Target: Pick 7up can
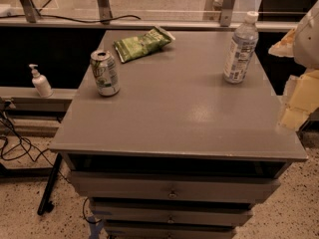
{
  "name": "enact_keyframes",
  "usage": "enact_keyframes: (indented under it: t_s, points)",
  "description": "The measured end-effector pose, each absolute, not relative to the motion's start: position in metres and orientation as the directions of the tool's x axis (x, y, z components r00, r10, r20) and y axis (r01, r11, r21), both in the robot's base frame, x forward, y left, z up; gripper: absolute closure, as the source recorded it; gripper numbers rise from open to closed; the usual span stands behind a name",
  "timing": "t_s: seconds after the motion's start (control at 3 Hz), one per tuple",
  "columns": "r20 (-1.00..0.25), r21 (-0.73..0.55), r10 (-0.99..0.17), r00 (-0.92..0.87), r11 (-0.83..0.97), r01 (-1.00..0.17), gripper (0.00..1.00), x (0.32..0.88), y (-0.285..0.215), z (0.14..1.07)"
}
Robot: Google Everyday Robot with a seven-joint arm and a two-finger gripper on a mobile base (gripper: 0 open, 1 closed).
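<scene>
The 7up can [104,72] stands upright on the bench's [189,113] left side, untouched. The end effector [297,103] hangs at the right edge, well apart, and it is fully open. The approach has hardly begun; a leftward reach looks next.

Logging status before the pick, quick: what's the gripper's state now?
Gripper: by the right edge of the table, far from the can; fully open.
</scene>
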State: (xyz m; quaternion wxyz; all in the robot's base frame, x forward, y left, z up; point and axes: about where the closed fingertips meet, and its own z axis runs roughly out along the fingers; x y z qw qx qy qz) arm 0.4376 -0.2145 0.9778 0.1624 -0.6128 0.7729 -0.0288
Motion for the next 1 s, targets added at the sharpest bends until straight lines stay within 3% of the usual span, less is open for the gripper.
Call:
enact_keyframes:
  t_s: [0.67, 1.0]
  points:
    - [-0.264, -0.229, -0.943, -0.203, 0.266, -0.936, 0.00, 0.443, -0.212, 0.980]
    - [-0.391, -0.176, -0.903, -0.177, 0.262, -0.949, 0.00, 0.462, -0.173, 0.969]
